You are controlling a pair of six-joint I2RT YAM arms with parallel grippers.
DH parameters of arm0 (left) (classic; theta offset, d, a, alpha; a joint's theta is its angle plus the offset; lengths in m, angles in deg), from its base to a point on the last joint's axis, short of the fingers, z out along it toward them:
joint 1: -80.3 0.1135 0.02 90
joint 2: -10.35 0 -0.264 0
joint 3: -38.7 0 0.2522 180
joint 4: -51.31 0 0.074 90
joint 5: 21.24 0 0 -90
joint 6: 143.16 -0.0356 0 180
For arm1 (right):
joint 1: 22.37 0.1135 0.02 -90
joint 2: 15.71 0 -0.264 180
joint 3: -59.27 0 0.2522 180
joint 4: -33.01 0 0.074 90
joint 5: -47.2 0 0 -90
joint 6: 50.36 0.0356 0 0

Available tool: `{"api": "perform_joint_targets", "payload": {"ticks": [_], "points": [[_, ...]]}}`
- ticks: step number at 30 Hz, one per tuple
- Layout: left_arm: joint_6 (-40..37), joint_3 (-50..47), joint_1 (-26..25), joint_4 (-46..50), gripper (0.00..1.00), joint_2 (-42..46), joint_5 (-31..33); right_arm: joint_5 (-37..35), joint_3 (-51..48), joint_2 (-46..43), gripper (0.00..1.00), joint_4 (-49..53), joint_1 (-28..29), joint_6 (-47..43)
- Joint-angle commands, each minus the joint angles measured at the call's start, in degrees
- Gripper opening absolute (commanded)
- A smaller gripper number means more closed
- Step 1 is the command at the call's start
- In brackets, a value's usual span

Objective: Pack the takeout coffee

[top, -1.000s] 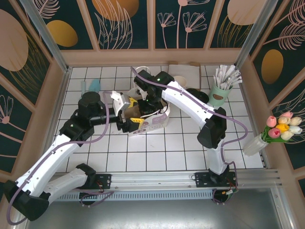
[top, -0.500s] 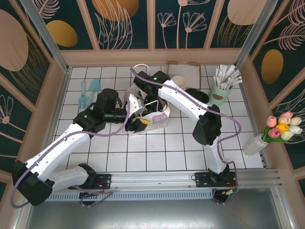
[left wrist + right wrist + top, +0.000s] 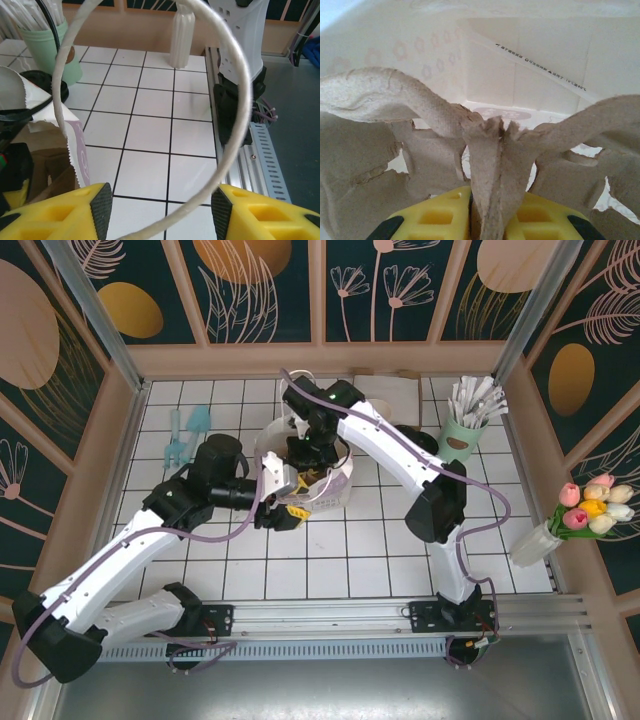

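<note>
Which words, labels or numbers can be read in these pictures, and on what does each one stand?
Nothing is legible.
Thin black print line inside the white paper bag: too small to read.
Purple print on the bag's outside: blurred.
Dark oval label on the mint green cup: too small to read.

The pulp carrier (image 3: 385,95) is rough, fibrous grey-brown card, frayed at its torn edges; the bag (image 3: 530,45) is smooth matt white paper (faintly printed); its handle (image 3: 240,100) is twisted off-white cord; the right gripper (image 3: 487,202) has matt yellow plastic fingers (image 3: 435,217); the table (image 3: 150,135) is glossy white tile, dark-grouted; the rail (image 3: 340,612) is bare brushed metal.
</note>
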Motion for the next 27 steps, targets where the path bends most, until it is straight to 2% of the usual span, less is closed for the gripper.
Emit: {"api": "perform_joint_targets", "payload": {"ticks": [1, 6, 13, 20, 23, 27], "points": [[-1.2, -0.7, -0.2, 2.1, 0.57, -1.0, -2.1, 4.2, 1.4, -1.5, 0.18, -0.9, -1.5, 2.1], [-1.1, -0.8, -0.3, 1.6, 0.57, -1.4, -2.4, 5.8, 0.9, -2.2, 0.19, -1.5, -2.7, 3.9], [-2.3, -0.5, -0.3, 2.2, 0.56, -1.4, -1.9, 13.7, 1.0, -0.7, 0.20, -2.6, -5.3, 7.6], [-3.3, -0.8, -0.2, 0.8, 0.52, 0.4, -1.1, 16.9, 0.6, 1.9, 0.23, -2.4, -5.2, 12.0], [-2.9, -1.0, -0.3, 0.4, 0.54, 0.9, -0.2, 15.5, 0.8, 2.3, 0.21, -1.7, -4.9, 12.8], [2.2, -2.3, -0.3, -6.6, 0.61, 3.7, 6.5, 6.5, -0.1, 2.3, 0.19, -2.1, -3.9, 10.7]]}}
